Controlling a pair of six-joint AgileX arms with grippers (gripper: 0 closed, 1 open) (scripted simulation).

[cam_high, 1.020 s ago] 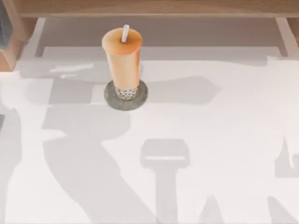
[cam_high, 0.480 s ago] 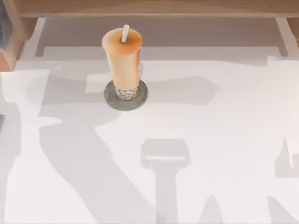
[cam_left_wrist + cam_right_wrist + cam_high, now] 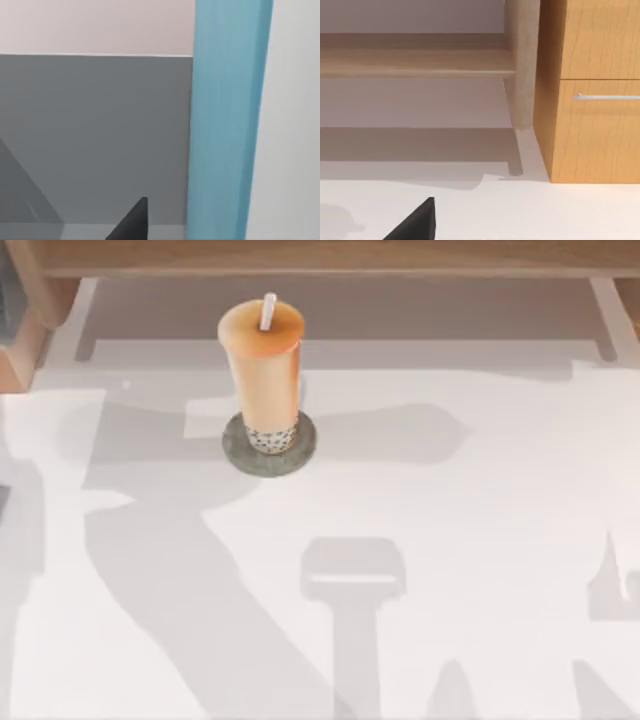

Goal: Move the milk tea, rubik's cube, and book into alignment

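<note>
The milk tea (image 3: pixel 264 375) stands upright at the back left of centre on the white table (image 3: pixel 480 530). It is a tall clear cup of orange-tan drink with a white straw (image 3: pixel 268 310) and dark pearls at the bottom, and it rests on a flat round grey disc (image 3: pixel 300 452). The rubik's cube and the book are out of view. A dark tip of my left gripper (image 3: pixel 131 224) shows in the left wrist view against a grey surface. A dark tip of my right gripper (image 3: pixel 416 222) shows in the right wrist view, above the white tabletop.
A wooden shelf (image 3: pixel 320 258) runs along the back of the table. The right wrist view faces a wooden cabinet (image 3: pixel 592 90) with a metal handle (image 3: pixel 607 96) and a post (image 3: pixel 521 65). A light blue upright band (image 3: pixel 225 125) crosses the left wrist view; I cannot tell what it is.
The arm shadow on the table's left side has shifted and changed shape near the cup. The milk tea and the disc have not moved.
</note>
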